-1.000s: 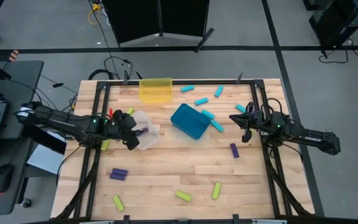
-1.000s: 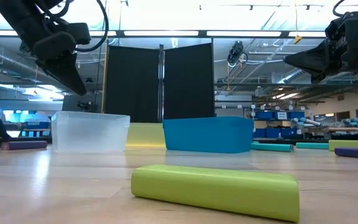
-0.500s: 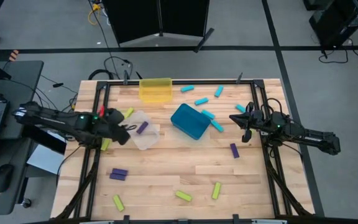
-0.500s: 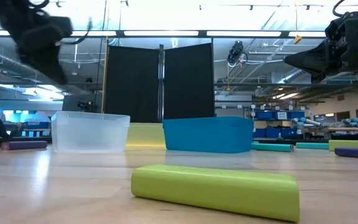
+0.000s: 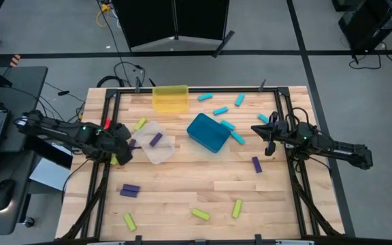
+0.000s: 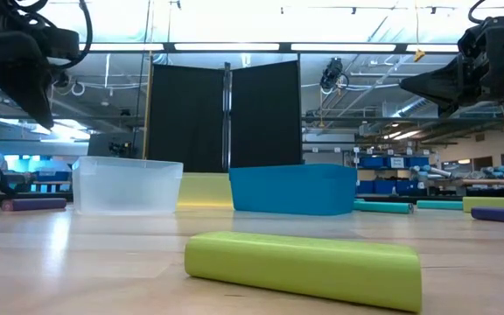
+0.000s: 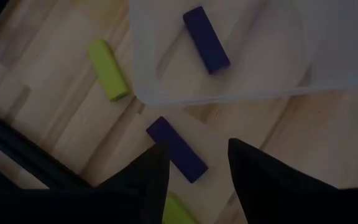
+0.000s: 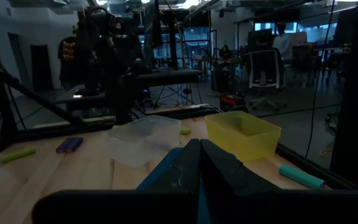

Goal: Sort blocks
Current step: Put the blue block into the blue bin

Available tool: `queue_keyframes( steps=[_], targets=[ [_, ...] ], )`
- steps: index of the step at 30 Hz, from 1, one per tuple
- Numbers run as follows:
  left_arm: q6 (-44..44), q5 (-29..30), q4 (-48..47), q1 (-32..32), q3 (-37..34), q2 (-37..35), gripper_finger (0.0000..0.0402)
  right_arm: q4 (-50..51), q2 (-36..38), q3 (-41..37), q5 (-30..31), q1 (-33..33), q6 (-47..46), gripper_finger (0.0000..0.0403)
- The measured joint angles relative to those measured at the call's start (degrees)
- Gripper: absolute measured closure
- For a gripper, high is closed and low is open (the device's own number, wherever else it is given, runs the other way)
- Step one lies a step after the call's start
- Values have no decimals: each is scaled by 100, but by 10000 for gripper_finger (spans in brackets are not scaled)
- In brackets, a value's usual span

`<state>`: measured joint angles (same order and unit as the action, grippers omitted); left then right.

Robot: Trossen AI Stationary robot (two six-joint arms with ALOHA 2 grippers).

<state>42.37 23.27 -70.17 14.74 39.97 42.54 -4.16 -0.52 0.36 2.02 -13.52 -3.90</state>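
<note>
My left gripper [image 7: 194, 163], jaws spread and empty, has withdrawn from the clear bin [image 5: 156, 151], where a purple block [image 5: 156, 139] now lies, and hovers over the next purple block [image 7: 176, 149].

One block [image 5: 156, 139] lies in the clear bin [image 5: 165, 153].

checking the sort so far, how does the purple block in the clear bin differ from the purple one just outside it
Place: one purple block lies inside the clear bin; the other purple block lies on the bare table, just outside the bin's wall.
Relation to the arm: the outside block sits right ahead of the open left end effector; the block in the bin lies farther off.
Shared: both are the same purple bar shape, lying flat.
</note>
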Motion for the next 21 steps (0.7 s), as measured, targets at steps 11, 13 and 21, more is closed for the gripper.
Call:
queue_keyframes(
  steps=[11,13,21],
  targets=[
    [277,-149,52,0,0,22,223,-5,-26,0,-158,41,-367,380],
    [308,-147,56,0,0,22,223,5,-90,0,-202,99,-408,380],
    [300,-144,155,0,0,22,224,204,-837,271,176,234,-772,322]
  ],
)
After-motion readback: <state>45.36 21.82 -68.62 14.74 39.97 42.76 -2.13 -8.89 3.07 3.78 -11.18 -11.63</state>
